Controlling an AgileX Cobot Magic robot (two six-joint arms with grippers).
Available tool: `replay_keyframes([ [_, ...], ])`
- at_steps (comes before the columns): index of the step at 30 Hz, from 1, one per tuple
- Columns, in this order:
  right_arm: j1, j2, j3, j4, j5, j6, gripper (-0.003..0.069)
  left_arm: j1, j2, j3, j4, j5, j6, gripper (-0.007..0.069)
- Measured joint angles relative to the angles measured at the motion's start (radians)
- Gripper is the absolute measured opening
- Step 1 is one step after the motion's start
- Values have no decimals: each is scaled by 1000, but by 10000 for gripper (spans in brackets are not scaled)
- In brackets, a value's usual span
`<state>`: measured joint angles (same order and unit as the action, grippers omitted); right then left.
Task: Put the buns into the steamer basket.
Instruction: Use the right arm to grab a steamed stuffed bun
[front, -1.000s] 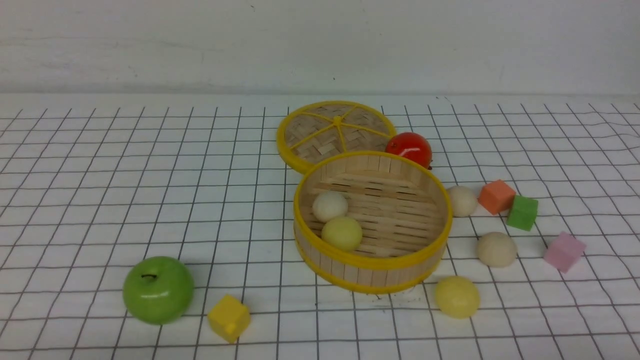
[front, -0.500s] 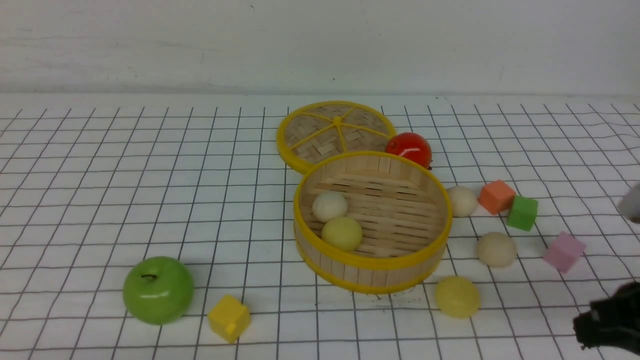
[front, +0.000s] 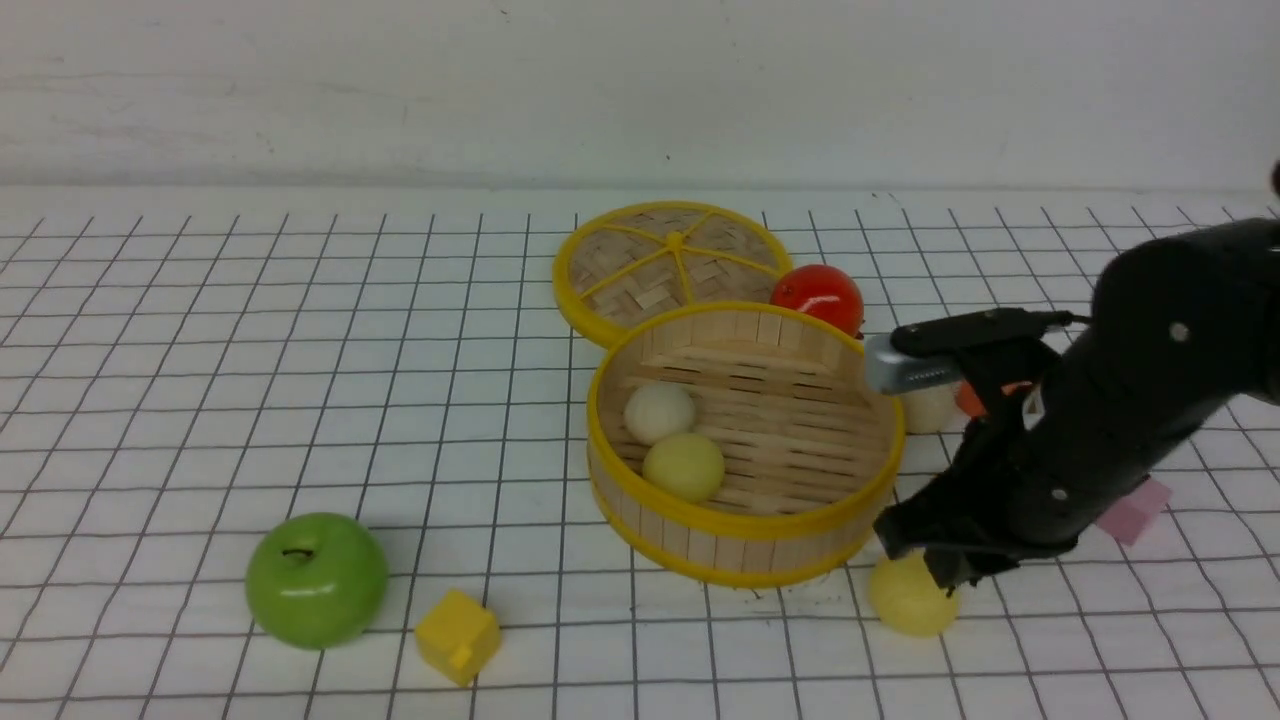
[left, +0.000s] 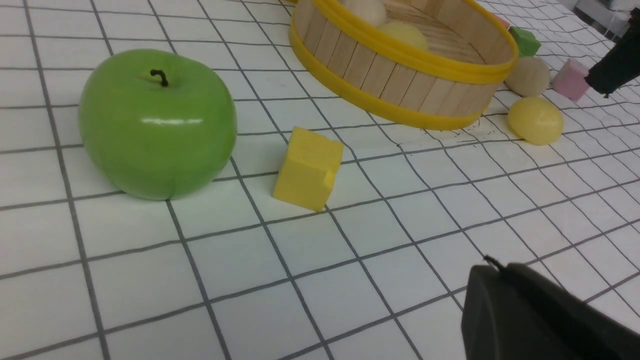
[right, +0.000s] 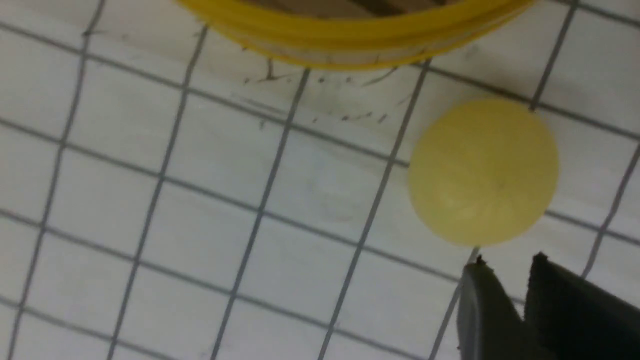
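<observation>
The steamer basket (front: 745, 520) stands mid-table with one cream bun (front: 659, 411) and one yellow bun (front: 684, 467) in it. A second yellow bun (front: 905, 600) lies on the cloth at its near right. My right gripper (front: 935, 568) hangs just over that bun's right side, with the jaws a little apart and empty. In the right wrist view the bun (right: 483, 171) lies just beyond the gripper (right: 508, 258). A cream bun (front: 930, 410) shows behind the arm, and another (left: 529, 76) shows in the left wrist view. My left gripper (left: 487, 267) is shut and empty, low over the cloth.
The woven lid (front: 672, 265) and a red tomato (front: 818, 296) lie behind the basket. A green apple (front: 316, 578) and a yellow cube (front: 458, 635) sit at the near left. A pink cube (front: 1140, 505) and an orange cube (front: 965, 398) peek from behind the right arm.
My right arm has come in from the right edge and swung left and forward over the near yellow bun. It now hides one cream bun and the green cube. Nothing else moved.
</observation>
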<state>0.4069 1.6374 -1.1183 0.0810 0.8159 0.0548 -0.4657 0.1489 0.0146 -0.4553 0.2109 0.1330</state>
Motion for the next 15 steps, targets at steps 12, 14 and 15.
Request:
replay_keyframes([
  [12, -7, 112, -15, -5, -111, 18, 287, 0, 0, 1, 0, 0, 0, -6],
  [14, -7, 132, -15, -7, -129, 21, 280, 0, 0, 1, 0, 0, 0, -4],
  [15, -7, 141, -15, -10, -138, 21, 272, 0, 0, 1, 0, 0, 0, -3],
])
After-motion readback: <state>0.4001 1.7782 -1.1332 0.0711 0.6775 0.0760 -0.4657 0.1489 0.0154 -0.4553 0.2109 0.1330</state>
